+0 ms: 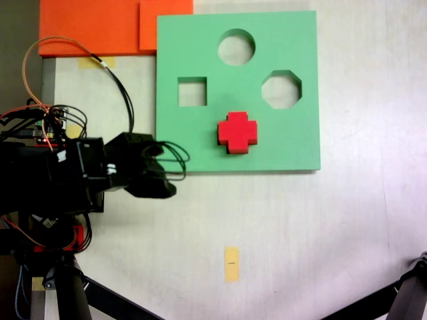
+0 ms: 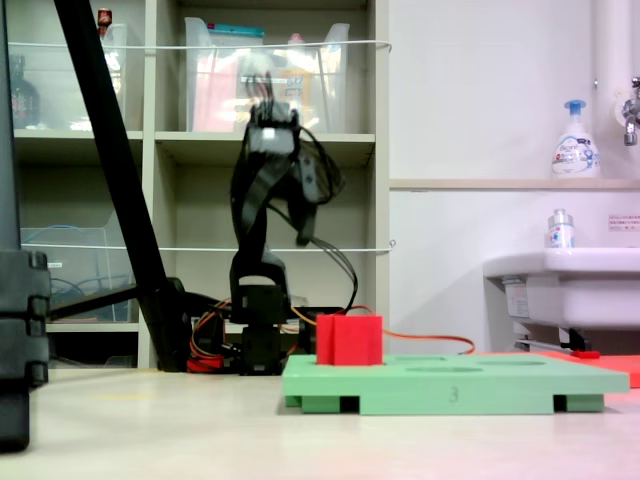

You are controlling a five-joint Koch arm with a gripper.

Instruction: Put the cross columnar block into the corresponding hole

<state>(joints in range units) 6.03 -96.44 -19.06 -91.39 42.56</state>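
In a fixed view from above, one square green foam board (image 1: 200, 143) lies flat on the pale table (image 1: 320, 233). It has four cutouts: one round, one square, one octagonal, and one plus-shaped hole that holds the cross columnar block (image 1: 237, 131), a single matte red foam piece. The black gripper (image 1: 160, 180) is off the board's lower left corner, apart from the block; I cannot tell whether its jaws are apart. In a fixed view from the side, the cross columnar block (image 2: 349, 340) stands upright, rising above the board (image 2: 450, 385). The arm (image 2: 262, 200) is folded high behind it.
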